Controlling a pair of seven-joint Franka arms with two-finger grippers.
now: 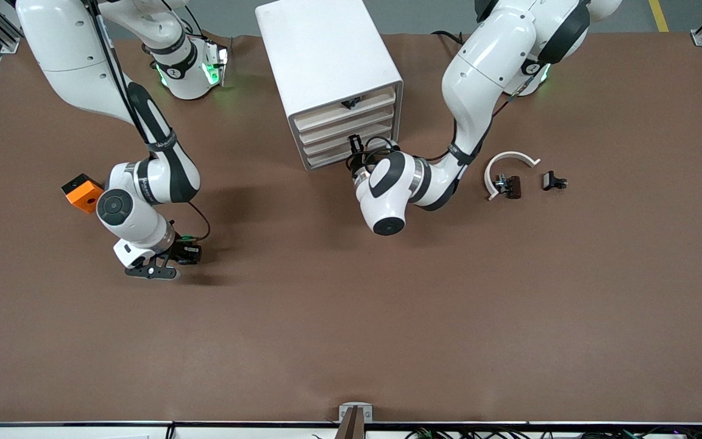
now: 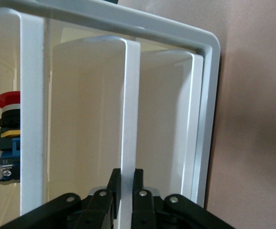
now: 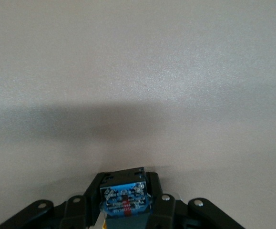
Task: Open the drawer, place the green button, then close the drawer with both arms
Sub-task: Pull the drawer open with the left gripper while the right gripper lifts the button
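Observation:
The white cabinet (image 1: 320,55) stands at the table's back middle with its four cream drawer fronts toward the front camera. My left gripper (image 1: 356,145) is at one of the lower drawers (image 1: 334,140). In the left wrist view the gripper (image 2: 127,179) is shut on that drawer's thin white front edge (image 2: 129,105). My right gripper (image 1: 185,255) hangs low over the bare brown table toward the right arm's end. In the right wrist view it (image 3: 125,183) is shut on the button (image 3: 125,200), whose blue-and-black body shows; its cap is hidden.
An orange cube (image 1: 83,192) lies beside the right arm's wrist. A white curved strip (image 1: 506,161) and two black clips (image 1: 509,186) (image 1: 553,181) lie toward the left arm's end. The top drawer carries a red-capped button (image 2: 6,138).

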